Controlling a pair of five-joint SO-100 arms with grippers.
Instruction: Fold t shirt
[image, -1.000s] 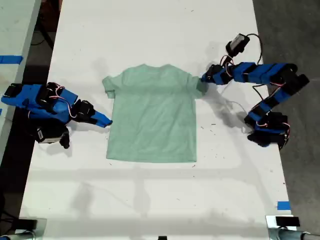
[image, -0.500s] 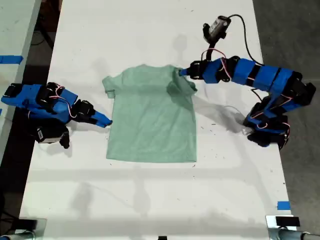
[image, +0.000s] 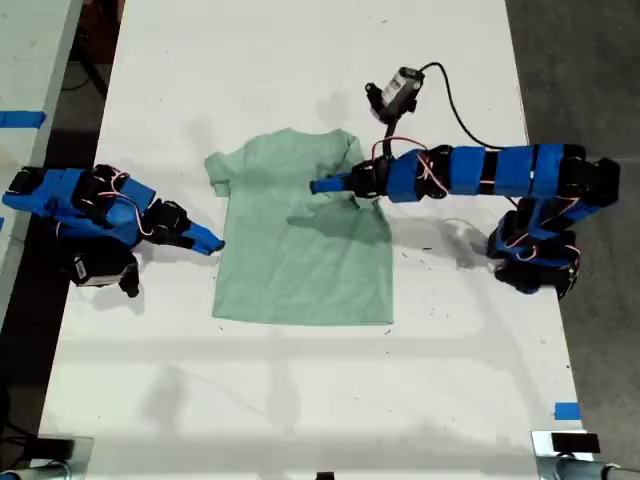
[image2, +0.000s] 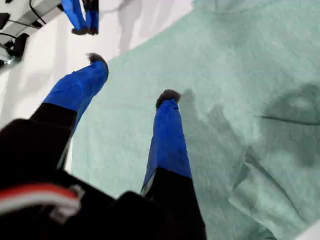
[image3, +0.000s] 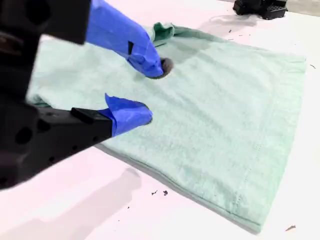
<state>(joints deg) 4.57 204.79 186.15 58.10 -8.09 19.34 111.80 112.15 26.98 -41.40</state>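
The pale mint-green t shirt (image: 300, 260) lies flat on the white table, collar toward the far edge. Its sleeve on the exterior view's right is folded inward onto the chest (image: 352, 196); the other sleeve (image: 216, 170) sticks out. My first gripper (image: 318, 186) reaches in from the exterior view's right and hovers open over the chest, nothing between its fingers (image2: 167, 100). The folded sleeve (image2: 270, 190) lies behind them on the t shirt (image2: 225, 65). My second gripper (image: 210, 242) stands open at the exterior view's left edge of the t shirt (image3: 225, 100), its fingertips (image3: 145, 115) just over the cloth.
The first arm's base (image: 530, 265) sits on the table (image: 300, 400) at the exterior view's right, its cable (image: 460, 110) looping above. Blue tape (image: 567, 410) marks the near right corner. A second table (image: 25, 60) with tape borders the exterior view's left.
My first gripper swung toward the exterior view's left, carrying the sleeve over the shirt's body, and now stands open with the sleeve lying folded. The second arm has not moved.
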